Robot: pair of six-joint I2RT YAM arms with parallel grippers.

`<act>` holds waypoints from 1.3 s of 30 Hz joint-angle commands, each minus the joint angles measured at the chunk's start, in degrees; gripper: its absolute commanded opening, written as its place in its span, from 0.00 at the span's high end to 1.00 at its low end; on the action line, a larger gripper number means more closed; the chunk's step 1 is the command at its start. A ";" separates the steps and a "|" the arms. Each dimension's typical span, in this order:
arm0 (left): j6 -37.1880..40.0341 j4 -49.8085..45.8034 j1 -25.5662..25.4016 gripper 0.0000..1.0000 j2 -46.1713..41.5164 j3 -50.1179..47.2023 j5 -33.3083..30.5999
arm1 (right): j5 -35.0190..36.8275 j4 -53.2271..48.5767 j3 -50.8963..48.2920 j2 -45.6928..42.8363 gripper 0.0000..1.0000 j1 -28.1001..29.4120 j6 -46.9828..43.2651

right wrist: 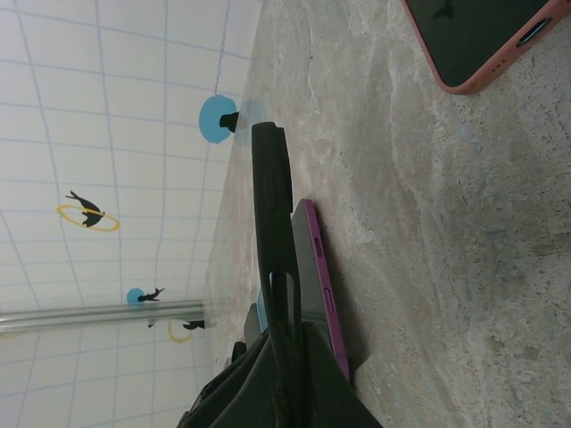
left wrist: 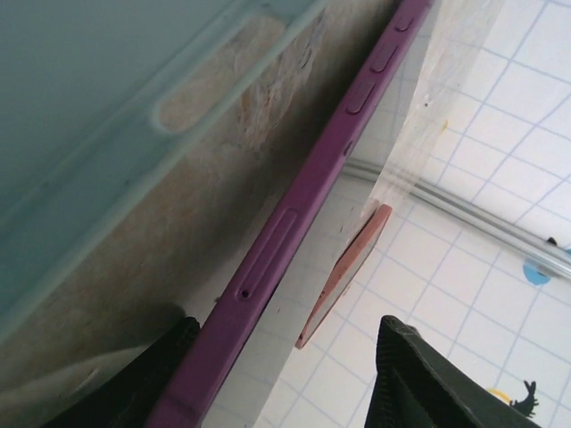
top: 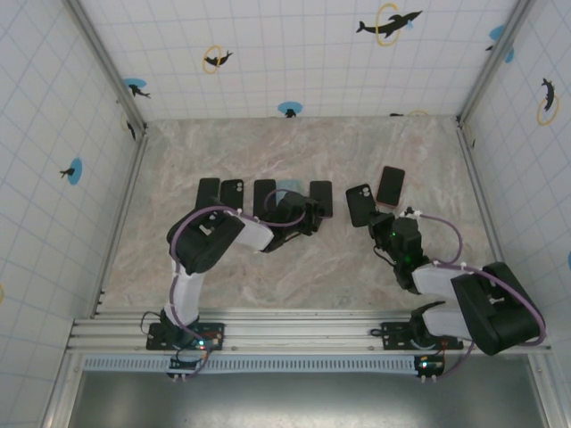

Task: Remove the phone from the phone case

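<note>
Phone case, black, is clamped edge-on in right tool. Left tool stands apart, purple phone between its fingers. Probably past the extraction step; next, release the case.

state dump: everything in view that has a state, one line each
left gripper: jaws open, gripping nothing
right gripper: jaws shut on black case
black case: held by its edge
purple phone: bare, out of a case
blue case: looks empty
pink-cased phone: in its case, screen dark, flat on table
</note>
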 commanded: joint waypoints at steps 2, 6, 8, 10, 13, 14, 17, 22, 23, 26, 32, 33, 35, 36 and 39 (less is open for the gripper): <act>-0.93 -9.50 -0.41 0.36 -2.55 4.13 1.74 | 0.09 3.53 -0.61 0.84 1.00 -0.26 0.65; -1.11 -11.29 -0.45 0.35 -3.10 5.10 2.81 | -0.26 4.21 -0.58 1.13 1.00 -0.35 1.14; -1.35 -11.78 -0.42 0.34 -3.66 4.76 2.70 | -0.26 4.23 -0.61 1.15 1.00 -0.30 1.23; -1.83 -11.51 -0.41 0.34 -3.98 4.31 3.25 | -0.26 4.36 -0.68 1.11 1.00 -0.39 1.31; -2.88 -10.27 -0.43 0.34 -4.53 2.51 3.22 | -0.27 4.41 -0.45 1.28 1.00 -0.40 1.22; -2.97 -10.49 -0.50 0.34 -4.72 2.33 3.08 | -0.18 4.41 -0.38 1.45 1.00 -0.40 1.09; -3.13 -9.98 -0.59 0.34 -4.93 2.31 3.60 | -0.19 4.74 -0.08 2.48 1.00 -0.40 1.15; -2.53 -11.18 -0.59 0.33 -6.70 1.58 3.33 | 1.83 3.18 0.95 4.10 1.00 -0.28 1.69; -2.53 -11.12 -0.66 0.33 -7.00 1.58 3.50 | 1.93 3.50 1.44 4.90 1.00 -0.30 1.67; -2.20 -10.48 -0.75 0.33 -7.96 -0.14 3.67 | 1.60 5.77 3.00 8.45 1.00 -0.25 1.89; 1.28 -12.13 -0.77 0.33 -10.71 0.59 4.29 | 1.43 9.44 7.60 16.46 1.00 0.30 2.71; 1.55 -12.06 -0.77 0.33 -11.26 0.37 4.55 | 1.50 10.36 8.10 17.50 1.00 0.39 2.70; 2.02 -11.49 -0.76 0.33 -12.48 -0.59 4.73 | 1.69 10.05 9.75 19.45 1.00 0.50 3.57; 2.39 -11.31 -0.83 0.33 -13.05 -0.95 4.80 | 1.49 10.01 10.50 20.35 0.99 0.57 3.75; 4.00 -12.06 -0.64 0.32 -14.48 -0.97 5.01 | 0.04 10.59 12.59 23.68 0.96 0.94 4.62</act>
